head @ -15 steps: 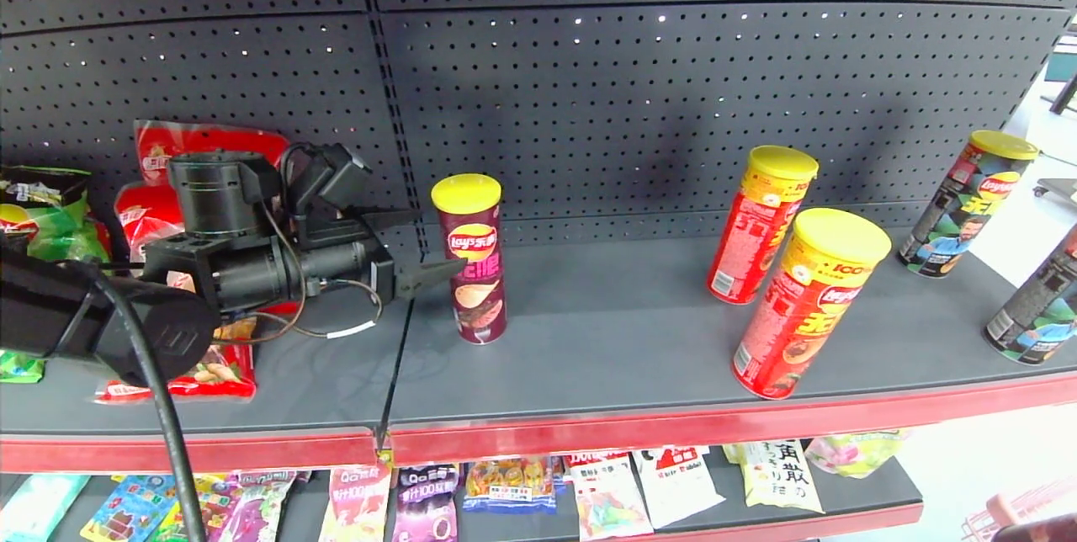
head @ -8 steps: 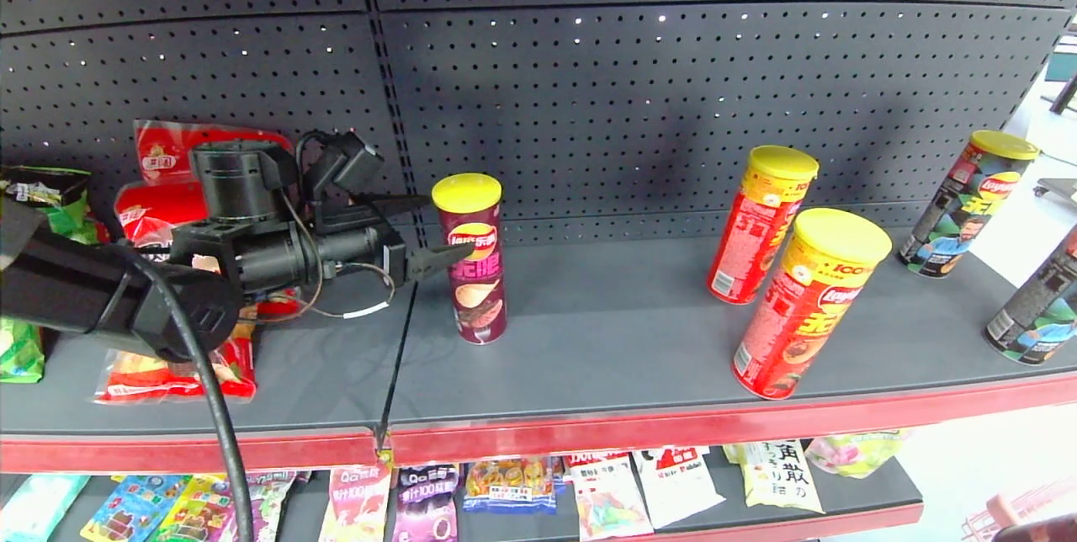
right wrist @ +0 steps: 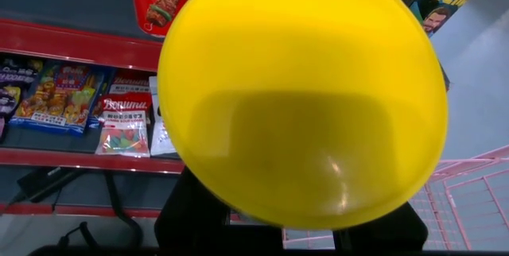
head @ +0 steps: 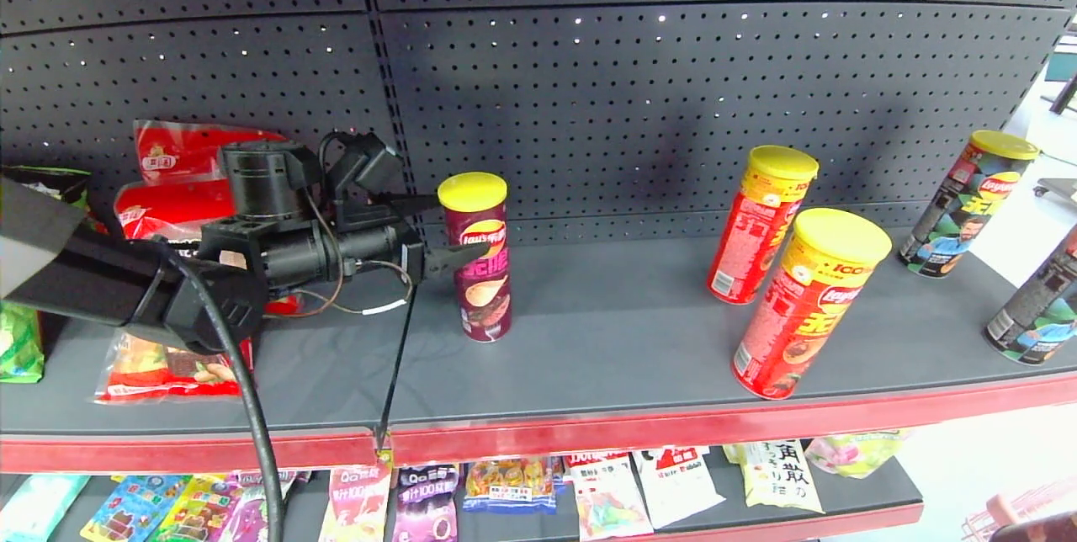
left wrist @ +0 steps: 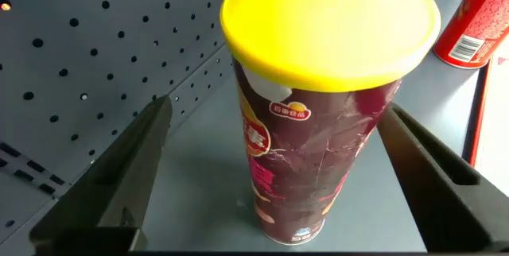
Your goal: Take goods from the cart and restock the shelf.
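Chip cans stand along the grey shelf. At the far left, red snack bags lean on the pegboard. Just right of them the left gripper lies level, its jaws apart on either side of the upright purple can; the near finger crosses the can's front, and the far finger stands clear of it. Further right stand two red cans, one at the back and one by the front edge. Two dark cans follow at the right end. A yellow lid sits close before the right gripper; whether that gripper is clamped on it I cannot tell.
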Tool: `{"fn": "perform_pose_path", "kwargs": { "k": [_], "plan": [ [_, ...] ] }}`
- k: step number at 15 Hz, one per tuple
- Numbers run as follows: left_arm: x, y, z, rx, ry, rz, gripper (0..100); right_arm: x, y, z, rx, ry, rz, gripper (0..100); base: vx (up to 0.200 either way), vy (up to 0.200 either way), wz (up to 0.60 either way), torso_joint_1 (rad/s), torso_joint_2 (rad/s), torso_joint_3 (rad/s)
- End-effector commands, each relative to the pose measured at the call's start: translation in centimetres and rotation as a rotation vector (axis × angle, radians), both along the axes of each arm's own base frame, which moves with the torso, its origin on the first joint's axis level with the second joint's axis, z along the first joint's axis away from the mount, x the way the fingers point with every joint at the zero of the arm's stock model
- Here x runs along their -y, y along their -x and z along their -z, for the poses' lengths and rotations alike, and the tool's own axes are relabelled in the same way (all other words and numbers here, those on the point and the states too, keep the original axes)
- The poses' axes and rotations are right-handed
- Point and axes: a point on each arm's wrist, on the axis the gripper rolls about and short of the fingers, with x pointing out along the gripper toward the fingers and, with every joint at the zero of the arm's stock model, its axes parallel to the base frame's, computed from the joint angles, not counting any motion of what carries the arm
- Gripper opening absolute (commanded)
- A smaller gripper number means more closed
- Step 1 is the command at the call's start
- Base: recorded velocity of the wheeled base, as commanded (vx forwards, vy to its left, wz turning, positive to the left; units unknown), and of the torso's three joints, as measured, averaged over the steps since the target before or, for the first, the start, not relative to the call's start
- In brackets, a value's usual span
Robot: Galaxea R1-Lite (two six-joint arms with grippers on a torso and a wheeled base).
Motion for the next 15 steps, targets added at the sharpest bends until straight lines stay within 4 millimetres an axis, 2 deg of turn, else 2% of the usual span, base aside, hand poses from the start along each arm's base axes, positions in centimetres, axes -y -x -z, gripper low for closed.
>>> {"fn": "perform_pose_path", "kwargs": {
  "k": [1,9,15],
  "plan": [
    [0.0,-0.05,0.08,-0.002,0.0,0.0,100,-0.02,-0.06,-0.01,-0.005,0.002,0.0,0,0.0,0.0,0.0,0.0,0.0,0.0],
    [0.12,-0.7,0.78,-0.009,-0.009,-0.024,100,-0.02,-0.08,0.0,-0.008,-0.001,0.0,0,0.0,0.0,0.0,0.0,0.0,0.0],
    [0.14,-0.35,0.83,-0.01,-0.015,-0.025,100,-0.05,-0.17,-0.01,-0.014,0.001,0.001,0,0.0,0.0,0.0,0.0,0.0,0.0]
  ]
}}
